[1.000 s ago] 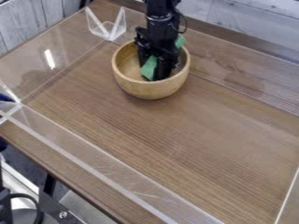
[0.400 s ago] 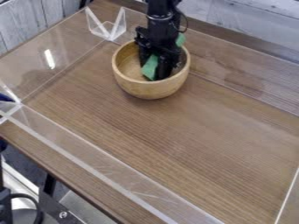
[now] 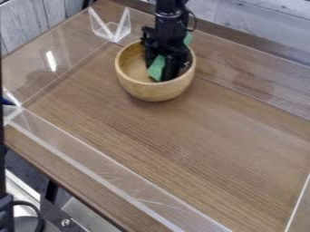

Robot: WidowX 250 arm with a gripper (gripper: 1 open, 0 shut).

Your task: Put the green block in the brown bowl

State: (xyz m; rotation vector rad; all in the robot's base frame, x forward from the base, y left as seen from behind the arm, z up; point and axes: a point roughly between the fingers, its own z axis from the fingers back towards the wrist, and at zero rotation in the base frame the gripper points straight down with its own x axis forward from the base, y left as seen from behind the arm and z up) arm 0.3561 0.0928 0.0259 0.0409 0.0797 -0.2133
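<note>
With the tool (image 3: pixel 166 63) closed on the green block (image 3: pixel 158 69) down inside the brown bowl (image 3: pixel 154 85), retracting before releasing would likely lift the block back out.

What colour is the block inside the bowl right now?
Bright green: the green block in the brown bowl, seen in the camera view.

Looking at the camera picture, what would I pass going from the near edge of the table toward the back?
Bare wooden tabletop → brown bowl, with the green block inside it, held between the gripper's fingers → clear plastic stand at the back.
</note>
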